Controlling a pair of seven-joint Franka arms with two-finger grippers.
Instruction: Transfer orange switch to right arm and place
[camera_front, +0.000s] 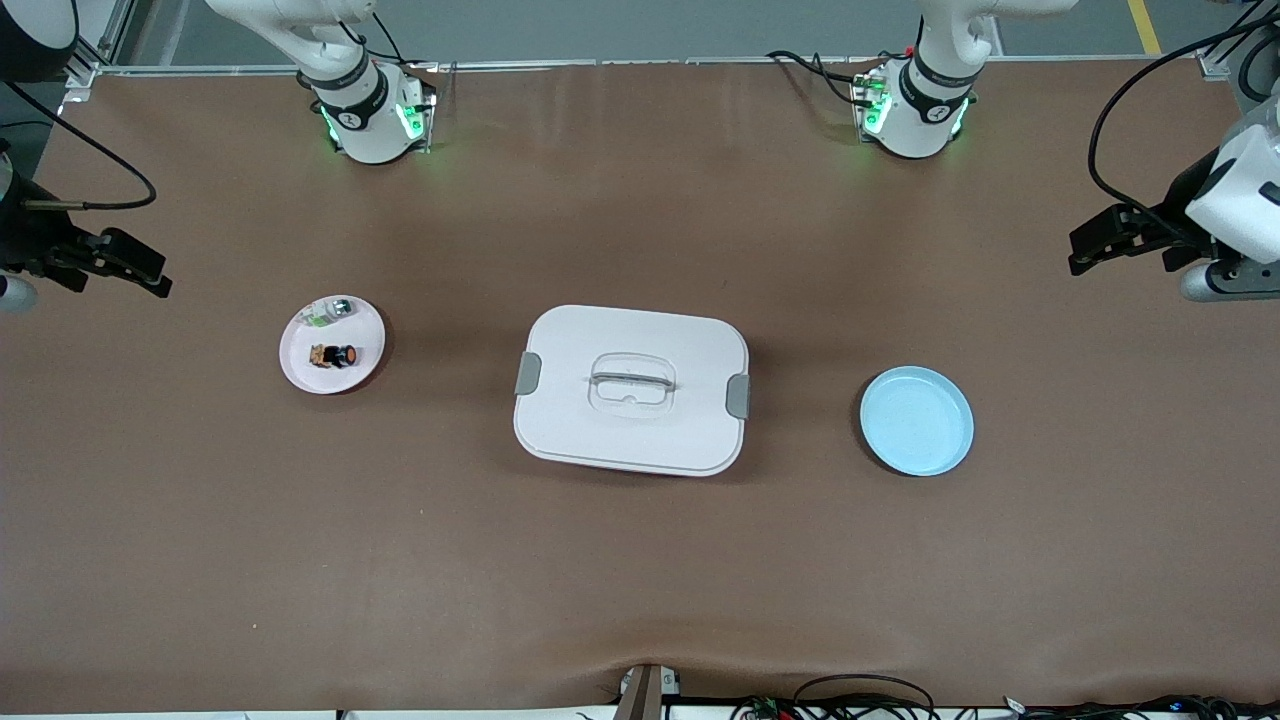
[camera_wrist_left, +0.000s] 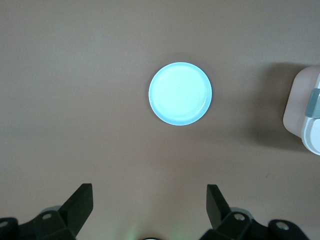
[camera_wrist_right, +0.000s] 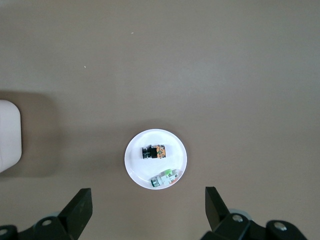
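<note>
Switch lies on its side on the white plate, orange button end toward the box, tan end toward the counter's edge; the right wrist view catches it too, flat on the same plate. Beside it on that plate, farther from the front camera, sits a small green-and-silver part, apart from the switch. The plate rests toward the right arm's end of the counter.

At mid-counter stands a white box with grey latches at both ends and a clear handle on its lid. Toward the left arm's end lies a blue plate, nothing on it, seen again from the left wrist.

Right gripper hangs up in the air over the counter's edge at its own end, jaws wide, nothing between them; its black fingers frame the white plate from above. Left gripper hovers over the counter's edge at the left arm's end, jaws wide as well, holding nothing, fingers spread with the blue plate in view past them.
</note>
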